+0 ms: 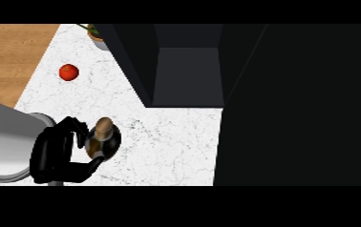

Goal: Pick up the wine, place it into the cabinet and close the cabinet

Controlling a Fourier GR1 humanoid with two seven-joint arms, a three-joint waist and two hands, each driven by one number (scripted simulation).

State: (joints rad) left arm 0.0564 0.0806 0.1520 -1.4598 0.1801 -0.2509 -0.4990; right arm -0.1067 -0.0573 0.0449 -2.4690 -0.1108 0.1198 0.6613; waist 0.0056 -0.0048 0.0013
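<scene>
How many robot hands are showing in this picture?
1. The left robot hand is at the lower left, curled round the wine bottle. The right robot hand is out of view.

Wine bottle point(103, 138): dark glass, tan neck, approx upright, lower left of white counter point(176, 140). Cabinet point(187, 73): black, open, top centre.
</scene>
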